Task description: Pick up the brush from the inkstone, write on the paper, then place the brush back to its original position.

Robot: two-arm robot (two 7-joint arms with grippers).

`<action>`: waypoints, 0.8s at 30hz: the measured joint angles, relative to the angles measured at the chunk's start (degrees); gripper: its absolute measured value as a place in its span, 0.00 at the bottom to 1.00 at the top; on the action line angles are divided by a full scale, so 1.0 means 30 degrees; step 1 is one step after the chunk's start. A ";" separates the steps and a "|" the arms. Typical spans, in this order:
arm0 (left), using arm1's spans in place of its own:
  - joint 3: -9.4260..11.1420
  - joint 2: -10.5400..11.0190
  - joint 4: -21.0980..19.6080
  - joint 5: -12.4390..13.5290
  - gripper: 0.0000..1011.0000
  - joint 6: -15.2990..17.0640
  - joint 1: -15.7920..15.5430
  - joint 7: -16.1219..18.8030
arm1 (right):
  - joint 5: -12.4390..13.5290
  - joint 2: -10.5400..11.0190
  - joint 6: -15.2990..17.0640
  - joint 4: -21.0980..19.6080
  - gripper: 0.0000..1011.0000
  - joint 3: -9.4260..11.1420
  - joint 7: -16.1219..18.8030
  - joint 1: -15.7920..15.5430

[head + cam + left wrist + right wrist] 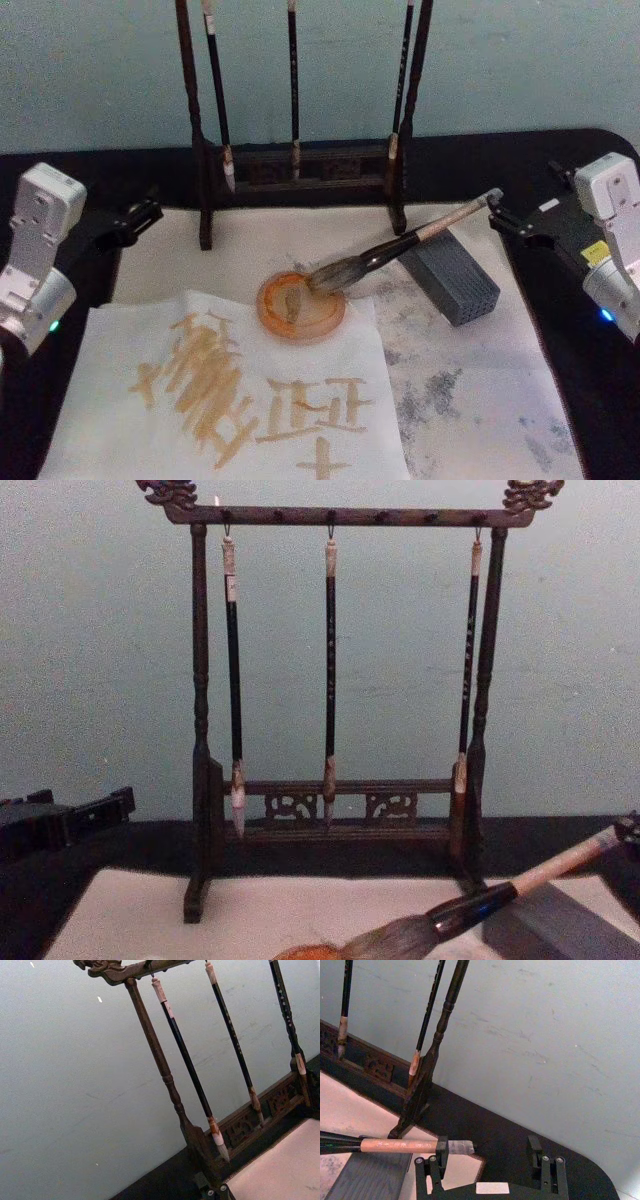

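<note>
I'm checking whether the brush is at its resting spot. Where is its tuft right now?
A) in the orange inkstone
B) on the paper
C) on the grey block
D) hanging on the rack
A: the brush lies with its tuft in the orange inkstone, its handle propped on the grey block, with the open right gripper at its end; the left gripper waits far left.

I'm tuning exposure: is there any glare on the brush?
Chest view: a small glint on the glossy dark ferrule of the brush. Head view: no bright glare on it; the light is dim and even. Right wrist view: its pale handle by the right claw looks matte.
</note>
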 joint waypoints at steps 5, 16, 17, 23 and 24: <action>0.0001 0.0000 0.0001 0.0001 0.99 -0.0001 0.0000 -0.0001 | 0.0000 0.0000 0.0000 0.0000 1.00 0.0001 0.0000 0.0000; 0.0000 0.0000 0.0000 0.0001 0.99 0.0000 -0.0001 0.0000 | 0.0000 0.0000 0.0000 -0.0001 1.00 0.0001 0.0000 -0.0001; 0.0000 0.0000 0.0001 0.0001 0.99 0.0000 0.0000 -0.0001 | 0.0000 0.0000 0.0000 0.0000 1.00 0.0000 0.0000 -0.0001; 0.0002 0.0000 0.0001 0.0001 0.99 0.0000 -0.0001 0.0000 | 0.0000 0.0000 0.0000 0.0000 1.00 0.0001 0.0000 0.0000; 0.0001 0.0000 0.0001 0.0000 0.99 0.0000 0.0000 0.0000 | 0.0000 0.0000 0.0000 0.0000 1.00 0.0001 0.0000 -0.0001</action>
